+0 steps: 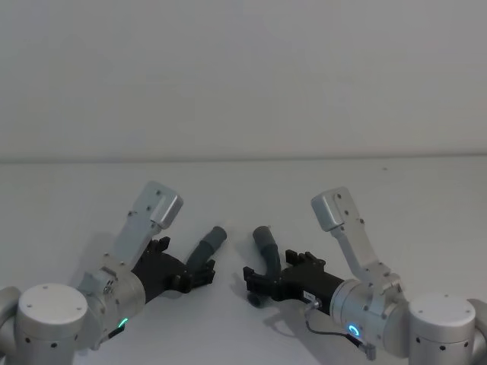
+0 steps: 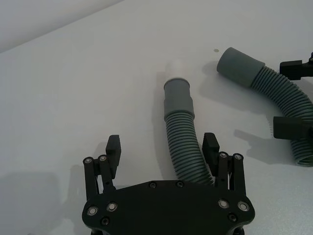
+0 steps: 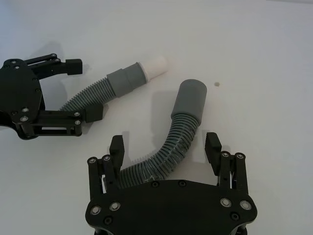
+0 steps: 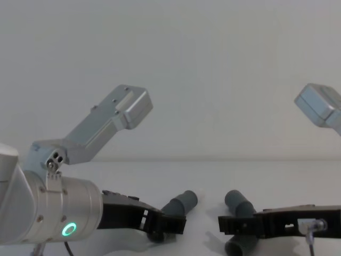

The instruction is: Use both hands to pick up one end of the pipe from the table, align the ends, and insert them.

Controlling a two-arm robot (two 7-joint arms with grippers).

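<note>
1. White matt table (image 1: 251, 190) runs back to a pale bare wall (image 1: 243, 76); one small dark speck (image 3: 216, 84) marks the surface.
2. Left gripper (image 2: 162, 142): two black fingers (image 2: 113, 149), spread apart, not clamped. One pipe (image 2: 183, 147) runs between them, close against one finger.
3. Right gripper (image 3: 164, 142): again two fingers, spread wide, with the other ribbed hose curving across the gap between them.
4. Two pipes, two cuffs. The white-tipped cuff (image 2: 177, 98) juts out beyond the left gripper, with a single white tip (image 3: 154, 66). The plain cuff (image 3: 191, 98) juts out beyond the right gripper.
5. The two cuffs lie near each other, side by side but apart, both pointing away from the robot and tilted up in the chest view.
6. Two silver-grey arms: the left arm (image 1: 53, 319) carries a green ring light (image 4: 68, 230), the right arm (image 1: 380, 304) a blue ring light (image 1: 354, 330).
7. One small white label (image 1: 310, 295) sits on the right gripper's body; I cannot read it.
</note>
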